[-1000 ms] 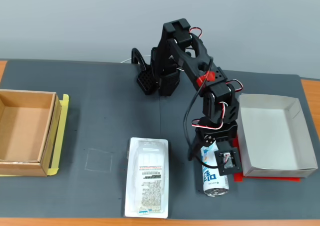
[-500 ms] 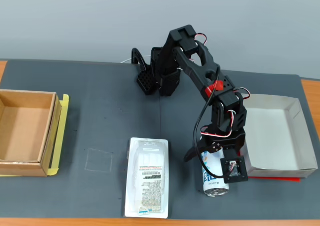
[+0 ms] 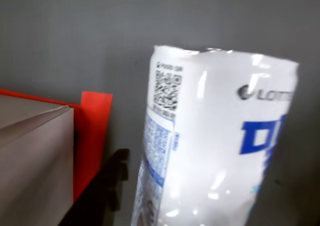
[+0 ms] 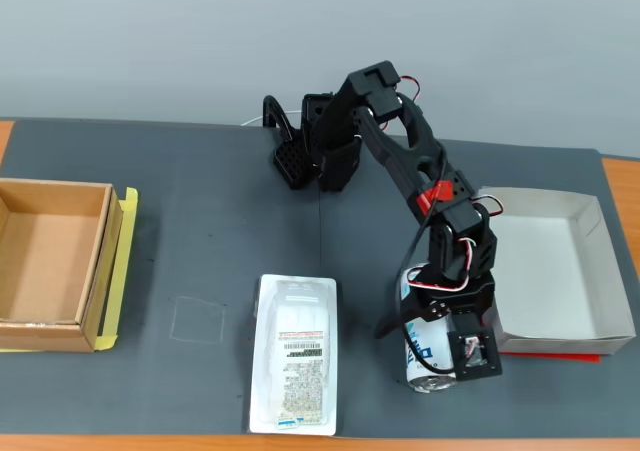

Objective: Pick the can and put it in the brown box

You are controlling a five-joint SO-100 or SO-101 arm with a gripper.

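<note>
The can (image 3: 215, 141), white with blue lettering and a QR code, fills the right of the wrist view. In the fixed view the can (image 4: 418, 356) lies tilted at the front right of the table, its silver end toward the front edge, beside the white box. My gripper (image 4: 438, 346) reaches down over it with the jaws on either side, open. One dark finger (image 3: 114, 178) shows left of the can in the wrist view. The brown box (image 4: 95, 261) sits empty at the far left edge, far from the gripper.
A white rectangular box (image 4: 598, 271) on a red strip (image 3: 92, 136) stands a small gap away from the can's right side. A flat clear plastic package (image 4: 295, 366) with a barcode lies at front centre. A yellow strip edges the brown box.
</note>
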